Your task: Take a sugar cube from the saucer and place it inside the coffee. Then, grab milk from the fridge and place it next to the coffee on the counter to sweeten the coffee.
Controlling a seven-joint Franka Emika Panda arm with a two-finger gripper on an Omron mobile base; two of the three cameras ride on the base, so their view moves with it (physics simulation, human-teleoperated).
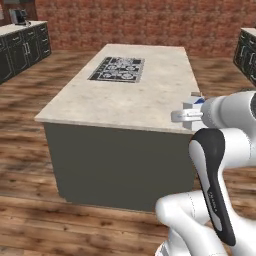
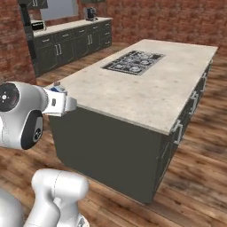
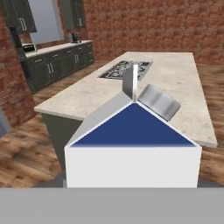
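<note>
One milk carton [image 3: 132, 148], one island desk [image 1: 145, 100], one cooktop [image 1: 117, 69], maybe one espresso machine [image 1: 20, 17], blurry far off.

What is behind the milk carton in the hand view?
Behind the milk is the island counter with a cooktop, then a brick wall. The carton covers the counter's near edge.
</note>
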